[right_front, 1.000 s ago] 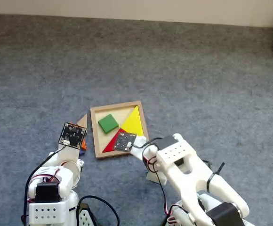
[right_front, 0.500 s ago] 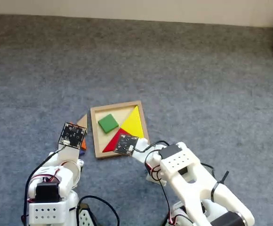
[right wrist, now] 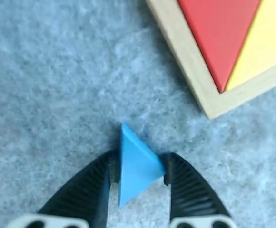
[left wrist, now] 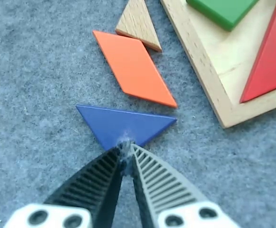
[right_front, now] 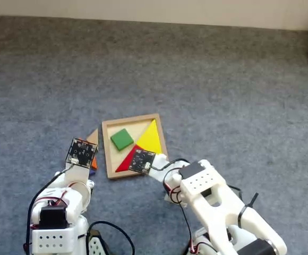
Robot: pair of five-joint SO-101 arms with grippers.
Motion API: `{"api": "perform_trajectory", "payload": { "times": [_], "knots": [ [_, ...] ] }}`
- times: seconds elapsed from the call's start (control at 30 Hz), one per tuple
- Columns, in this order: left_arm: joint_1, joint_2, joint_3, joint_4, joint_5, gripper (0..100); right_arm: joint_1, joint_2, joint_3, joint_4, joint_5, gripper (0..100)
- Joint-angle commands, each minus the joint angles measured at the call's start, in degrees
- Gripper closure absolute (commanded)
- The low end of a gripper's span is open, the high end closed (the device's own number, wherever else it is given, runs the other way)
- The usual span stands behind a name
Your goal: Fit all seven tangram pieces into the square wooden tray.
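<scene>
The square wooden tray (right_front: 109,154) holds a green square (right_front: 122,139), a yellow triangle (right_front: 151,137) and a red triangle (right_front: 125,161). Left of the tray on the carpet lie a wooden triangle (left wrist: 139,23), an orange parallelogram (left wrist: 134,68) and a dark blue triangle (left wrist: 123,124). My left gripper (left wrist: 125,151) is shut, its tips touching the dark blue triangle's near corner. My right gripper (right wrist: 138,171) is shut on a light blue triangle (right wrist: 135,164), held on edge just above the carpet, off a corner of the tray (right wrist: 195,80).
Grey carpet covers the whole table, with wide free room beyond and to the right of the tray. The left arm (right_front: 81,153) stands beside the tray's left side; the right arm (right_front: 196,180) crosses the carpet at the tray's near right.
The right arm's body has shifted back toward the near edge while its wrist stayed by the tray's near edge. The left arm has not moved.
</scene>
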Motion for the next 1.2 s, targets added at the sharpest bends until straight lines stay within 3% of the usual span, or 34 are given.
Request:
{"api": "perform_trajectory", "payload": {
  "times": [0.0, 0.23, 0.53, 0.9, 1.17],
  "knots": [
    [-0.6, -0.3, 1.2, 0.2, 0.4, 99, -1.1, -0.1, 0.2, 4.2, 0.6, 95.0],
    [-0.6, -0.3, 1.2, 0.2, 0.4, 99, -0.7, -5.7, -5.4, 10.9, -0.3, 95.1],
    [-0.6, -0.3, 1.2, 0.2, 0.4, 99, -3.1, -15.3, -15.9, 9.6, -16.3, 95.1],
    [-0.6, -0.3, 1.2, 0.2, 0.4, 99, -11.4, 0.2, -18.9, -15.6, -37.6, 95.1],
    [-0.6, -0.3, 1.2, 0.2, 0.4, 99, -13.3, 10.9, -18.9, -30.5, -46.7, 95.1]
  ]
}}
